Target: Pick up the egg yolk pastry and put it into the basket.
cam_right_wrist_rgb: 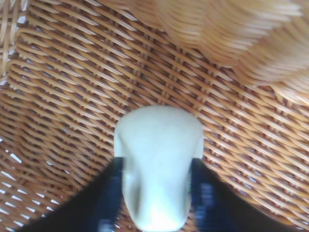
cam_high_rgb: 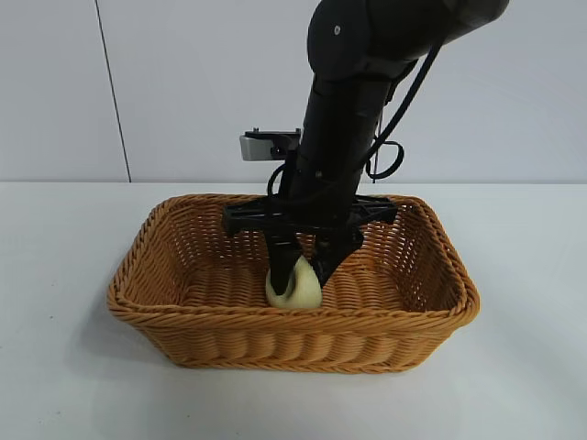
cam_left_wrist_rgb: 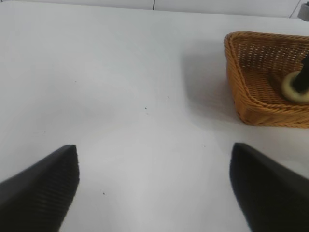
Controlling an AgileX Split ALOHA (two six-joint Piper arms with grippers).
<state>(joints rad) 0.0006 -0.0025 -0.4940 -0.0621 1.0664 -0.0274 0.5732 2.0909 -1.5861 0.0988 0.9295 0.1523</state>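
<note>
One basket [cam_high_rgb: 183,330], one egg yolk pastry [cam_high_rgb: 301,291] (inside it), and two end effectors: right [cam_high_rgb: 305,273], left [cam_left_wrist_rgb: 154,186].

Under my right claw [cam_high_rgb: 301,272] the basket [cam_high_rgb: 183,316] is woven wicker, ribbed and slightly shiny. Between my matt black fingers [cam_right_wrist_rgb: 104,203] sits the egg yolk pastry [cam_right_wrist_rgb: 157,169], smooth, matt, doughy. The table [cam_left_wrist_rgb: 120,96] around is smooth, matt white.
</note>
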